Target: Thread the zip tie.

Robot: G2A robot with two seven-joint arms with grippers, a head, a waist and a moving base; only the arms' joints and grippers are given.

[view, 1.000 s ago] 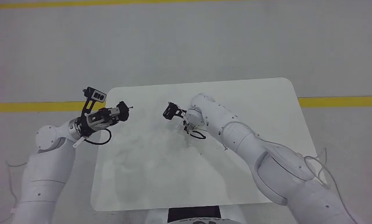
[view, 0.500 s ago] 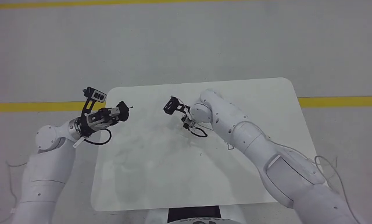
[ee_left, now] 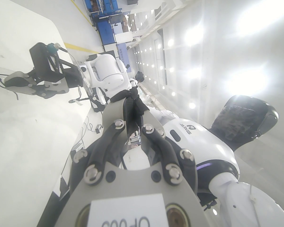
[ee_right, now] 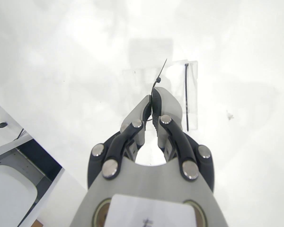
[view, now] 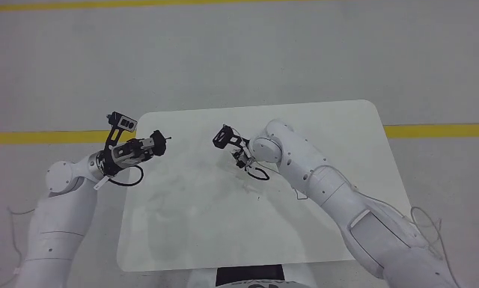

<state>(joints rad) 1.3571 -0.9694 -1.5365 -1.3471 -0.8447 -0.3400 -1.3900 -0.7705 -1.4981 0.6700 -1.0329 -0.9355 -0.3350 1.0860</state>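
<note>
While the right hand (ee_right: 152, 94) pinches a thin black zip tie (ee_right: 158, 79) over a clear plastic sheet (ee_right: 193, 79), a second black tie (ee_right: 186, 95) lies on it. The left hand (ee_left: 132, 97) looks closed.

Zip tie (ee_right: 159, 77): black.
Second tie (ee_right: 186, 95): black, on clear sheet (ee_right: 193, 76).
Right gripper (ee_right: 152, 95): grey fingers, black pads.
Table (view: 194, 213): white, faint grey smudges.
Floor (view: 224, 56): pale grey, yellow stripes (view: 224, 1).

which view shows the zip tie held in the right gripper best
The right wrist view: the zip tie pokes out past the shut right gripper, head and tail plain. In the left wrist view it is a thin dark strand at that gripper; in the top view, too small to tell.
</note>
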